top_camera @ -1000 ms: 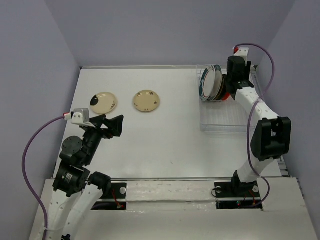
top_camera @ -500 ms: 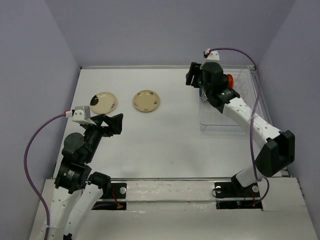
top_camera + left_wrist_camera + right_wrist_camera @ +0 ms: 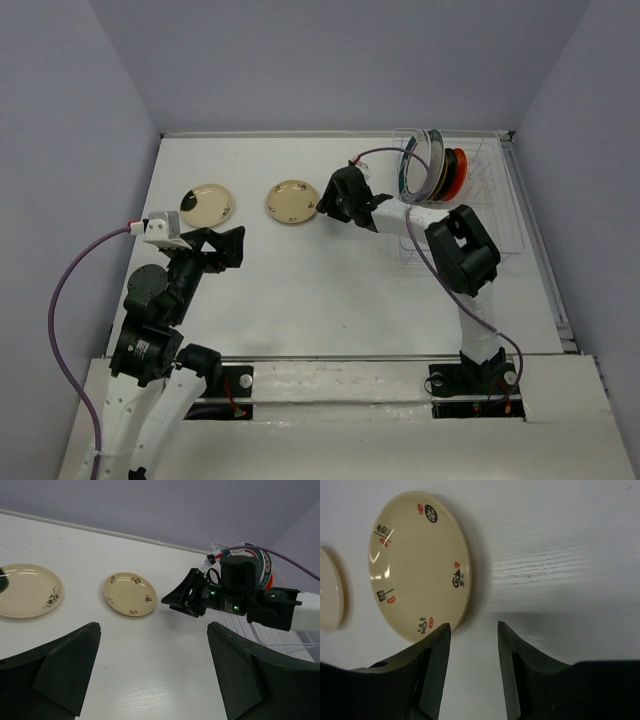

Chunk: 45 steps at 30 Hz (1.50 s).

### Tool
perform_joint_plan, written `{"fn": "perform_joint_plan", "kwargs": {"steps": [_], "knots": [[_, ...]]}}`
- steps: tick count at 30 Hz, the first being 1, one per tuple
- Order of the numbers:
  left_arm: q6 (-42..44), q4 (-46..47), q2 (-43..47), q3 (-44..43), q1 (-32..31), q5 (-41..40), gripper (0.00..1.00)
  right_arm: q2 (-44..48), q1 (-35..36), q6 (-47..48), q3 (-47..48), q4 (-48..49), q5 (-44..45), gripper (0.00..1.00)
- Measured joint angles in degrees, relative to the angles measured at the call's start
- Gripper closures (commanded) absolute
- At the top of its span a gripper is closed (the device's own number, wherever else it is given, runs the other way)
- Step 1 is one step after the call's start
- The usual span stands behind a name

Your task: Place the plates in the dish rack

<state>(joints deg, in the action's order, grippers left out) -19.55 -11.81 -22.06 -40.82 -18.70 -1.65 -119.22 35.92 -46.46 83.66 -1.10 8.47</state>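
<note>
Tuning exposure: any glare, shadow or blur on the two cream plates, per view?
Top external: even light, left cream plate and right cream plate sharp. Left wrist: glare streaks on the left one; left tool dark. Right wrist: small highlights on the right one, marks crisp, soft shadow beside the right tool.

Two round cream plates with dark marks are laid flat on the white table (image 3: 330,290), side by side and apart: left cream plate (image 3: 207,204), right cream plate (image 3: 292,201). The clear rectangular wire dish rack (image 3: 500,225) is set far right, with round upright plates (image 3: 430,172) stood in its far end. The right gripper (image 3: 325,203) is placed just right of the right cream plate.
</note>
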Motion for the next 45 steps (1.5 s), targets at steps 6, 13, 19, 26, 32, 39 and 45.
{"fn": "perform_joint_plan", "kwargs": {"steps": [6, 13, 19, 26, 32, 39, 45], "knots": [[0.0, 0.0, 0.0, 0.0, 0.1, 0.2, 0.01, -7.7, -0.2, -6.9, 3.3, 4.5, -4.6, 0.56], [0.0, 0.0, 0.1, 0.0, 0.1, 0.2, 0.01, -13.2, -0.3, -12.9, 7.1, 9.4, -8.4, 0.93], [0.0, 0.0, 0.2, 0.0, 0.0, 0.2, 0.01, -13.9, -0.7, -16.4, 6.4, 11.7, -8.9, 0.93], [0.0, 0.0, 0.9, 0.0, -0.2, 0.2, 0.01, -0.9, -0.8, -5.1, -1.4, 6.7, 0.3, 0.93], [0.0, 0.0, 2.0, 0.0, -1.2, 0.2, 0.01, 22.7, -5.2, 17.1, -1.8, 3.7, 18.5, 0.93], [0.2, 0.0, 4.1, 0.1, -2.7, 0.2, 0.01, 34.9, -25.4, 40.3, 1.3, 5.7, 36.3, 0.93], [0.2, 0.0, 4.3, 0.1, -3.7, 0.1, 0.01, 31.0, -33.4, 52.4, 1.4, 4.9, 42.4, 0.93]]}}
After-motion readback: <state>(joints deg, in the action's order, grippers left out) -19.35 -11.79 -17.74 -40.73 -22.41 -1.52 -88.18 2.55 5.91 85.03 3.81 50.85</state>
